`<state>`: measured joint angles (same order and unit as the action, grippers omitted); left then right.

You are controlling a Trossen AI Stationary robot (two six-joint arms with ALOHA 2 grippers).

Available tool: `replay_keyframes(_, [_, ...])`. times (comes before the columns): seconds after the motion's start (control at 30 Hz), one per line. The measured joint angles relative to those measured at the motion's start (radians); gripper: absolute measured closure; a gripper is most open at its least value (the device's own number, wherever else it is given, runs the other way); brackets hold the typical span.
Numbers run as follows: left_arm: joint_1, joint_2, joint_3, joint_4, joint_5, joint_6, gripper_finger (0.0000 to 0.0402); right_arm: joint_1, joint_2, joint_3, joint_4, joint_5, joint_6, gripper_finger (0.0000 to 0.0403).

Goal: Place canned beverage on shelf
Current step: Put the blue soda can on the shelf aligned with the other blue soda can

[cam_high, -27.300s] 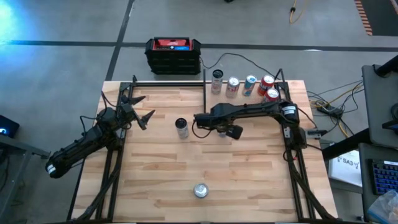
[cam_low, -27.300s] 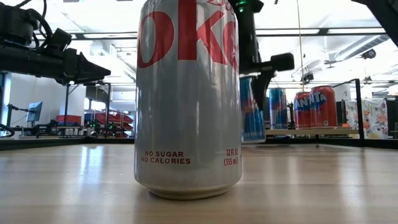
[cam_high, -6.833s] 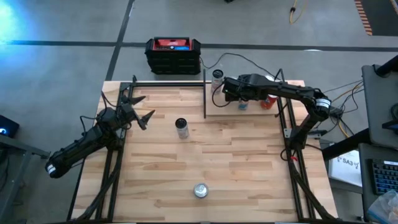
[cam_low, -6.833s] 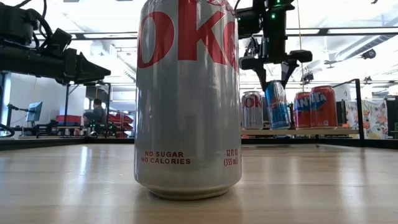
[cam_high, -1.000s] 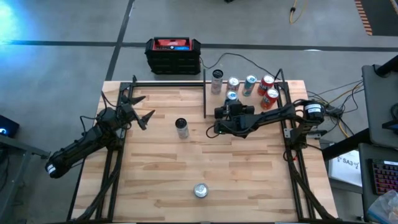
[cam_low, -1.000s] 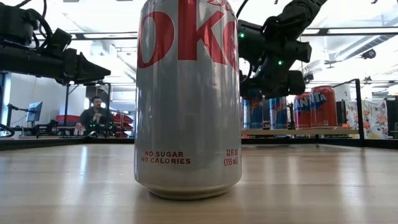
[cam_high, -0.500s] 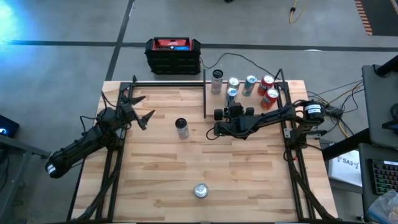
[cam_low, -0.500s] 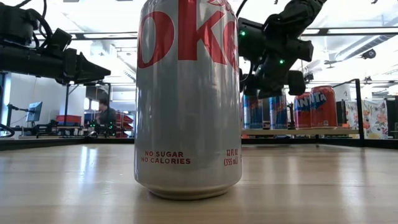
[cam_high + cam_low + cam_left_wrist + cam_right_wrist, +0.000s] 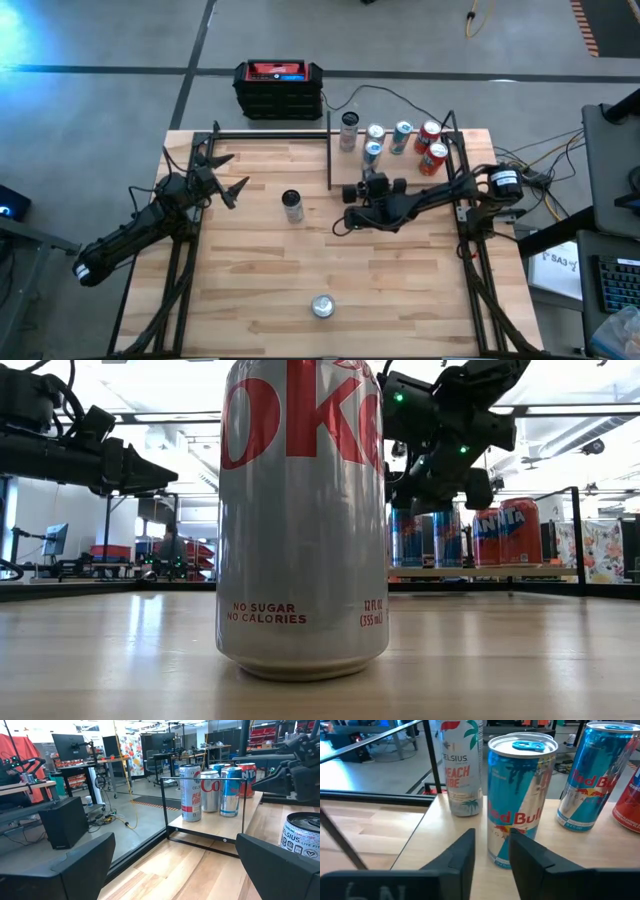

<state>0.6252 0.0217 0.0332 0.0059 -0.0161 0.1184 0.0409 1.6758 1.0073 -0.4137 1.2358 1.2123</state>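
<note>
Starting from the left, the left tool point(image 9: 222, 172) hangs over the left side of the bench point(image 9: 400, 290) with its fingers spread wide and nothing between them. Just right of it a dark-topped can point(image 9: 292, 205) stands alone on the bench, and a silver Diet Coke can point(image 9: 322, 305) sits well apart near the front edge. Further right, the right tool point(image 9: 372, 187) hovers at the front edge of the shelf point(image 9: 345, 170), its fingers point(image 9: 462, 852) drawn close together with only a narrow gap and holding nothing. Right in front of them a Red Bull can point(image 9: 519, 800) stands upright on the shelf board, free of the fingers. Behind it a Celsius can point(image 9: 462, 767) and a second Red Bull can point(image 9: 585, 775) also stand on the shelf, and two red cans point(image 9: 432, 145) sit at its right end.
</note>
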Motion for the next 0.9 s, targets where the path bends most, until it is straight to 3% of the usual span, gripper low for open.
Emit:
replay_keyframes(0.6, [0.0,0.0,0.0,0.0,0.0,0.0,0.0003,0.013,-0.002,0.0,0.0,0.021,0.003,0.0049])
replay_keyframes(0.9, [0.0,0.0,0.0,0.0,0.0,0.0,0.0003,0.007,0.034,0.0,0.0,0.053,0.069,0.0021])
